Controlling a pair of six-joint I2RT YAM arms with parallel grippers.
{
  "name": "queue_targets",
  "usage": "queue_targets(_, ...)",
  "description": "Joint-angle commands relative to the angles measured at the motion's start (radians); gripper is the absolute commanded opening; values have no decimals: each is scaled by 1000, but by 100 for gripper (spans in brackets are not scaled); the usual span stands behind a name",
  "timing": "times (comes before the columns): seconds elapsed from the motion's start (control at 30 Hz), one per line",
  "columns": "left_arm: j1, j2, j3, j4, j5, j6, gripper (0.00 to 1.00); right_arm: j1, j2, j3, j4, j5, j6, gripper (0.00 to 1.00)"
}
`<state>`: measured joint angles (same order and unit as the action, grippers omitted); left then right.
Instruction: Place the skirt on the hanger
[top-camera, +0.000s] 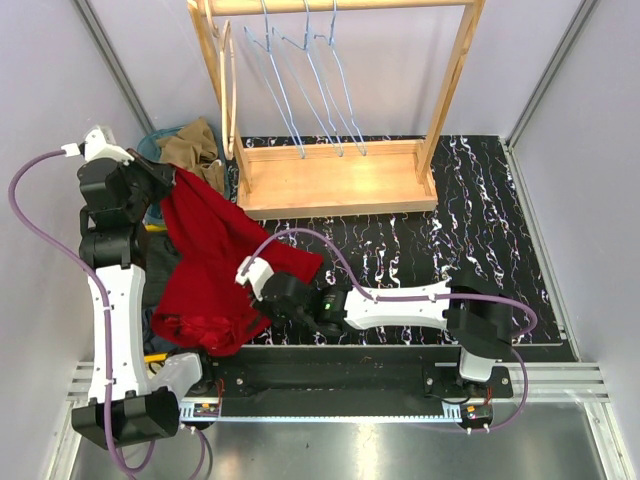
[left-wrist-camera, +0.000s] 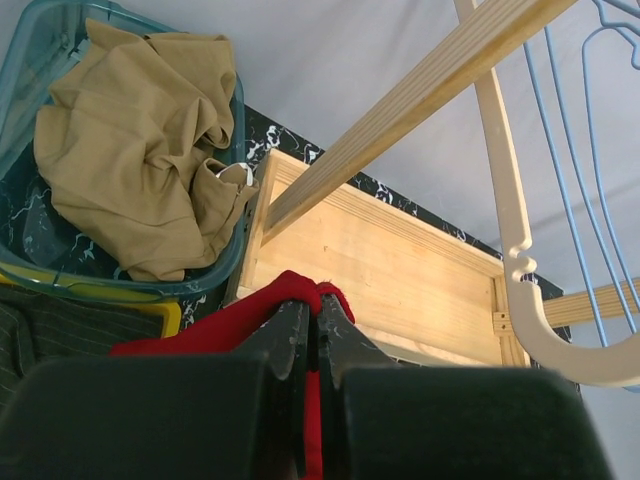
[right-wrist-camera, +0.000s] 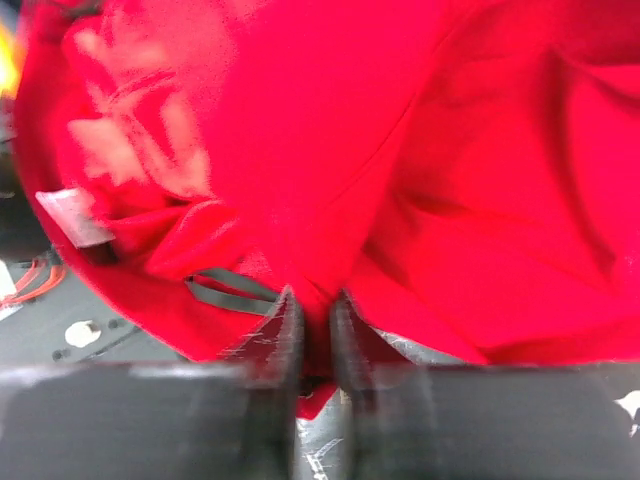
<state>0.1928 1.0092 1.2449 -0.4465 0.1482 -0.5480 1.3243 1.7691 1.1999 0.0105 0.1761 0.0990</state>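
Left gripper (top-camera: 168, 182) clamps the red skirt (top-camera: 210, 250) by its upper edge at ten o'clock, my right gripper (top-camera: 272, 285) pinches a lower fold near seven, so I'd stretch the waistband open before threading the cream hanger (top-camera: 228, 80) at eleven.

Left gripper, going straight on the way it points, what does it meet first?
Probably the wooden rack's base, just beyond the red skirt pinched in its fingers; depth is unclear.
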Motion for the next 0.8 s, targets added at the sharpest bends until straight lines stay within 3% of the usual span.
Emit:
queue_targets(0.0,-1,14,64,83,65,22,0,6,-46,10,-6,239,7,0)
queue_targets(0.17,-4,64,91,84,184,45,0,-3,-117,-45,-61,436,16,0)
queue_targets(0.3,-61,98,97,83,278,95,0,-59,-261,-121,-118,555,90,0)
queue_targets(0.57,-294,141,73,115,191,166,0,-135,-624,-322,-250,654,218,0)
queue_targets(0.77,-421,244,7,170,156,148,0,-232,-767,-433,-398,628,379,0)
